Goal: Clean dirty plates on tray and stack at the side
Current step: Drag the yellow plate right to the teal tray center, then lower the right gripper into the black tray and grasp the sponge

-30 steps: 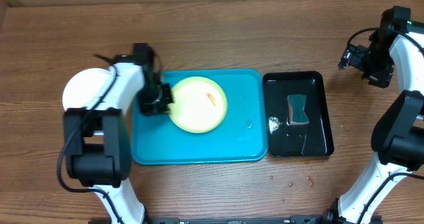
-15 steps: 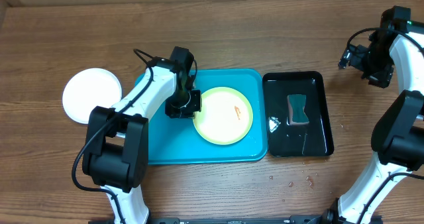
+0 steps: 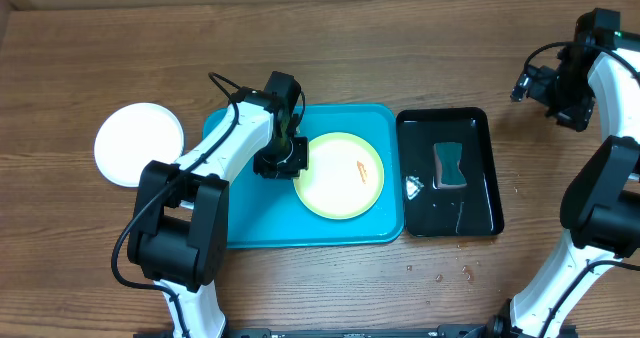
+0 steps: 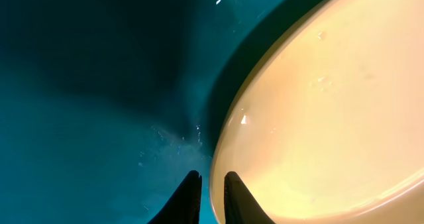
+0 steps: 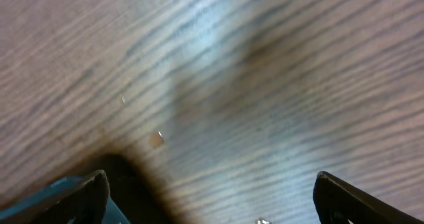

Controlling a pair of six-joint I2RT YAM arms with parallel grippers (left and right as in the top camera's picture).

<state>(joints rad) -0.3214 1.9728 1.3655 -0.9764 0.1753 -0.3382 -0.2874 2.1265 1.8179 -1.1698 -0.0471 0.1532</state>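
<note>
A pale yellow-green dirty plate (image 3: 340, 175) with an orange smear (image 3: 362, 170) lies right of centre on the cyan-blue tray (image 3: 240, 223). My left gripper (image 3: 290, 163) is at the plate's left rim. In the left wrist view its fingers (image 4: 211, 184) straddle that rim (image 4: 222, 151) a little apart, with a sliver of tray showing between the left finger and the plate. A white plate (image 3: 139, 144) rests on the table left of the tray. My right gripper (image 3: 530, 83) hovers wide open and holding nothing over bare wood (image 5: 212, 191) at the far right.
A glossy black tray (image 3: 485, 218) holding water and a teal-and-brown sponge (image 3: 449, 166) stands right of the blue tray. Water droplets (image 3: 450, 273) dot the wood in front of it.
My left gripper dragged the yellow-green plate rightward across the tray, uncovering the white plate on the table. Its jaws have just parted slightly. The right arm has not moved.
</note>
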